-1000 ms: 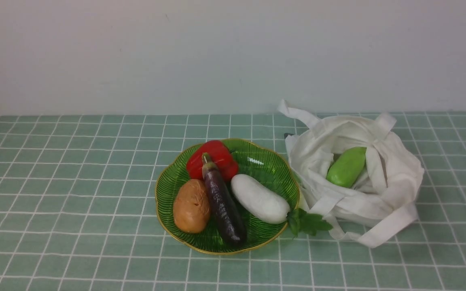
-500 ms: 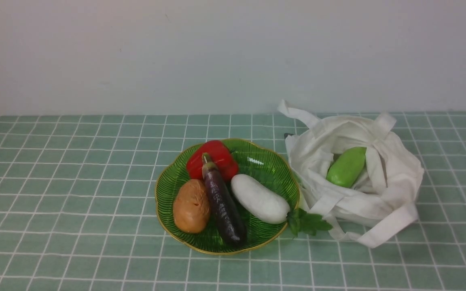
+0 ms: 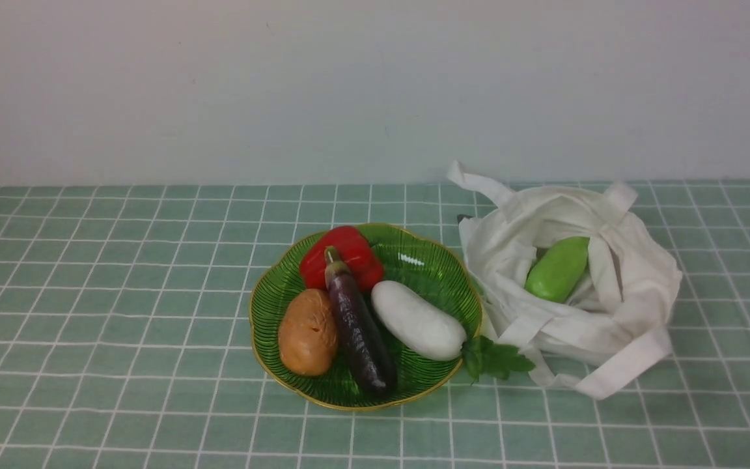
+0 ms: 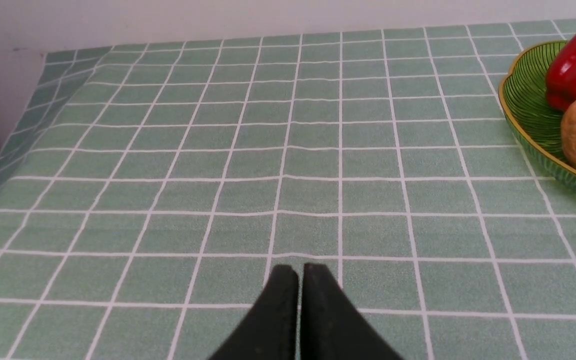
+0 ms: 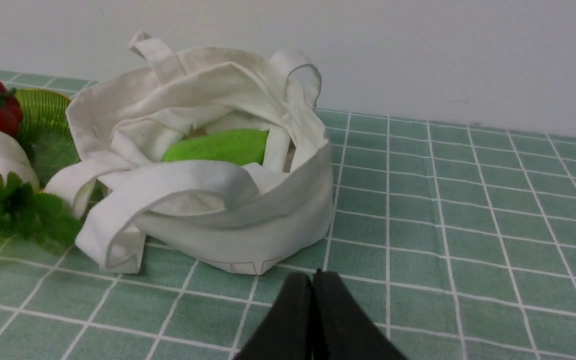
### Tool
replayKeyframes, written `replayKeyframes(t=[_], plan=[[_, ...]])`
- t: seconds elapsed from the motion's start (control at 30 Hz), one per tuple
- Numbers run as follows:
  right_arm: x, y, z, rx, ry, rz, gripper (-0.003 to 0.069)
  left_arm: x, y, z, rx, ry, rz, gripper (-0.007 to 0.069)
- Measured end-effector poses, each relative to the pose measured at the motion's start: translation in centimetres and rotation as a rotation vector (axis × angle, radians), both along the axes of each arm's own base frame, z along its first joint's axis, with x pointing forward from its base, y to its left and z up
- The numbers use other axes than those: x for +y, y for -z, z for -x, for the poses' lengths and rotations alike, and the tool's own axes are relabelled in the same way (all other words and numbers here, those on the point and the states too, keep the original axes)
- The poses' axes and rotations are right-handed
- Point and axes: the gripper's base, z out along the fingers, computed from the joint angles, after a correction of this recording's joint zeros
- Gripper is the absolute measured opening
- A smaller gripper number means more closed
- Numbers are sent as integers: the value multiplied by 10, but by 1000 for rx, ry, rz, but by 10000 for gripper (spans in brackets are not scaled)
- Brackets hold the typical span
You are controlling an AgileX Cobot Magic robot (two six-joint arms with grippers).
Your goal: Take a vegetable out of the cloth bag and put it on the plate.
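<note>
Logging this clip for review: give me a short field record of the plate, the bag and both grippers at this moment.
plate: green plate, gold rim, on checked tablecloth
on plate: red pepper, eggplant, potato, white radish with leaves hanging over the rim
bag: white cloth bag, right of the plate, mouth open
in bag: one green vegetable visible
left gripper: shut, holding nothing
right gripper: shut, holding nothing, bag ahead of it
task status: green vegetable not yet taken out
</note>
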Motion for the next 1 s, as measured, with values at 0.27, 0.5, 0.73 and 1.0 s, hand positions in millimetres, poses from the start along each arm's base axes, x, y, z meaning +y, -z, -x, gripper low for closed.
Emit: replayKeyframes(t=[0.27,0.5,0.73,1.0], plan=[[0,0,0,0,0,1,-14,0,0,0,0,0,0,-8],[0,0,0,0,0,2,-14,0,0,0,0,0,0,-8],[-2,0,0,0,38,2,-15,0,0,0,0,0,0,-8],[-3,0,0,0,61,2,-15,0,0,0,0,0,0,-8]])
